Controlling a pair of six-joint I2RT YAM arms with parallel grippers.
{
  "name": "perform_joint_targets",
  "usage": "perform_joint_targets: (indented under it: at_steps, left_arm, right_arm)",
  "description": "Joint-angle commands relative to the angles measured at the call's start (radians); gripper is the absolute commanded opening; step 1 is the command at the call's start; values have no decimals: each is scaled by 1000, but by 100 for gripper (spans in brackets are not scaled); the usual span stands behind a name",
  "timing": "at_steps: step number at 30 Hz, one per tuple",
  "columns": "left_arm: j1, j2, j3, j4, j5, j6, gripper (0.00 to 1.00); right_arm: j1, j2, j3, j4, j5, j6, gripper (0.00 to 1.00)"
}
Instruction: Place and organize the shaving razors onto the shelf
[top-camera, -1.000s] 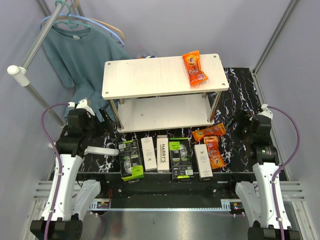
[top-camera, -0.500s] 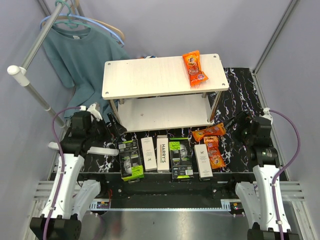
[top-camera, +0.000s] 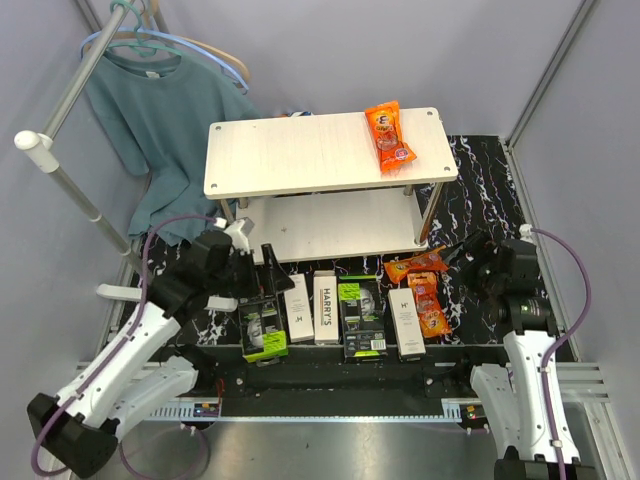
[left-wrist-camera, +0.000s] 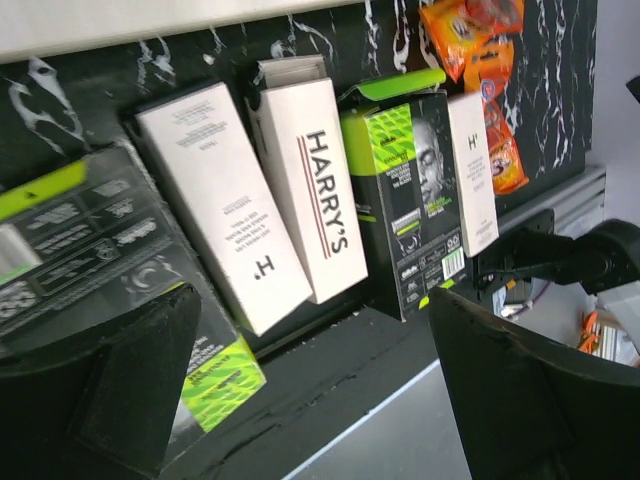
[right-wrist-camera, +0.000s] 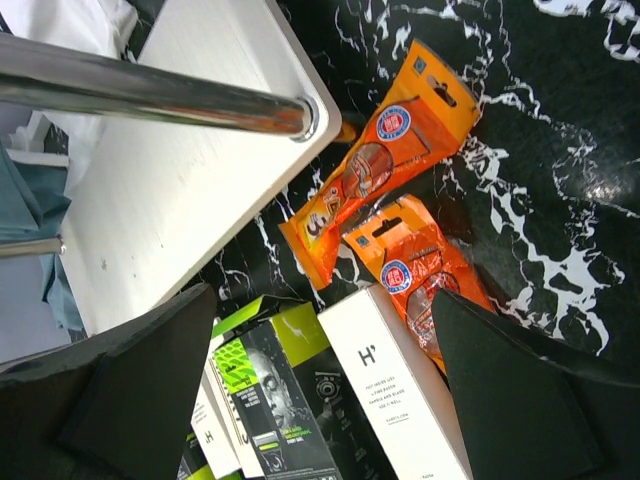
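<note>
Five razor boxes lie in a row on the black marbled table in front of the shelf (top-camera: 320, 152): a black-and-green box (top-camera: 262, 330), two white boxes (top-camera: 297, 307) (top-camera: 326, 306), a second black-and-green box (top-camera: 362, 316) and a white box (top-camera: 405, 320). My left gripper (top-camera: 258, 274) is open and empty, hovering above the leftmost boxes. Its wrist view shows the left black box (left-wrist-camera: 90, 250), the white boxes (left-wrist-camera: 225, 200) (left-wrist-camera: 315, 190), the other black box (left-wrist-camera: 415, 190) and the open gripper (left-wrist-camera: 320, 400). My right gripper (top-camera: 468, 250) is open and empty, above the table beside the orange packets.
One orange razor packet (top-camera: 389, 135) lies on the shelf's top board; two more (top-camera: 418, 263) (top-camera: 430, 305) lie on the table by the right white box. A teal shirt (top-camera: 165, 120) hangs on a rack at the back left. A shelf leg (right-wrist-camera: 150, 90) crosses the right wrist view.
My left arm has swung right and slightly back, bringing its open gripper over the leftmost boxes. My right gripper has shifted slightly left. The boxes have not moved.
</note>
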Motion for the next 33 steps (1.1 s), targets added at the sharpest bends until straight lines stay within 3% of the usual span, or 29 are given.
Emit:
perform_joint_targets:
  at_steps: [1, 8, 14, 20, 33]
  left_arm:
    - [-116, 58, -13, 116, -86, -96, 99]
    - [-321, 196, 42, 153, -157, -143, 99]
    - [-426, 322, 140, 145, -180, -149, 99]
    - [-446, 345, 162, 144, -185, -140, 99]
    - [-446, 328, 142, 124, -200, -140, 99]
  right_arm:
    - [0, 2, -36, 43, -107, 23, 100]
    - [2, 29, -85, 25, -95, 89, 100]
    - [2, 109, -96, -20, -35, 109, 100]
    - [2, 175, -112, 8, 13, 100, 94]
    - [2, 418, -194, 288, -24, 10, 84]
